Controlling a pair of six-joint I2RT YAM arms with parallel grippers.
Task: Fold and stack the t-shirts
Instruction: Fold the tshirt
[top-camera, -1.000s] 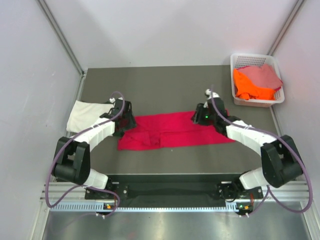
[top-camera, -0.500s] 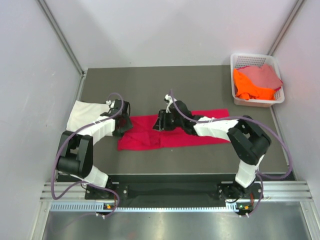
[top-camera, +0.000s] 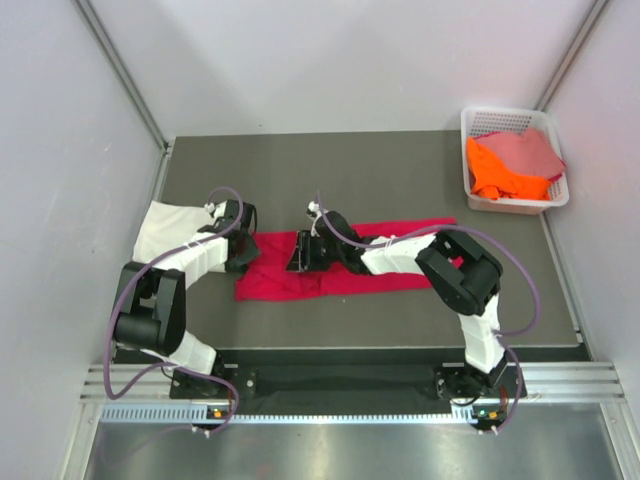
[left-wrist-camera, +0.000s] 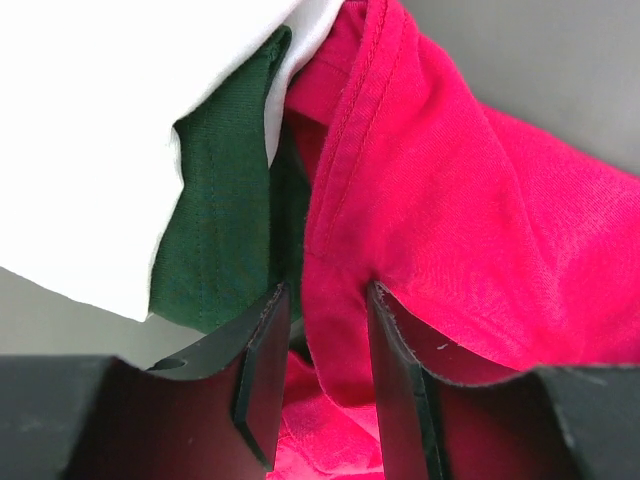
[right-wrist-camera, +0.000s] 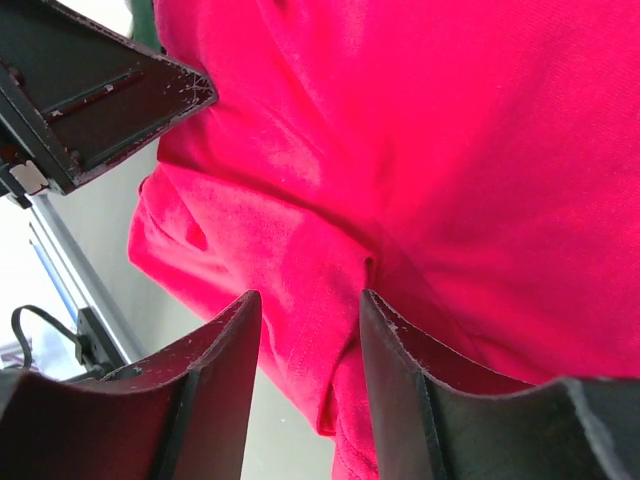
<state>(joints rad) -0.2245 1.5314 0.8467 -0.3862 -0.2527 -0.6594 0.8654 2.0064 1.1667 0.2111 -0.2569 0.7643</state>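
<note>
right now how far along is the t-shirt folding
Done: a white t-shirt looks folded at the table's left, over a green garment. In hand: the red t-shirt, a long strip mid-table, both arms' jaws part open over it near its left end. Left: the orange t-shirt and pink t-shirt in the basket.

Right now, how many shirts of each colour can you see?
red shirt: 1
white shirt: 1
green cloth, tucked under the white shirt: 1
orange shirt, in the basket: 1
pink shirt, in the basket: 1
Total: 5
</note>
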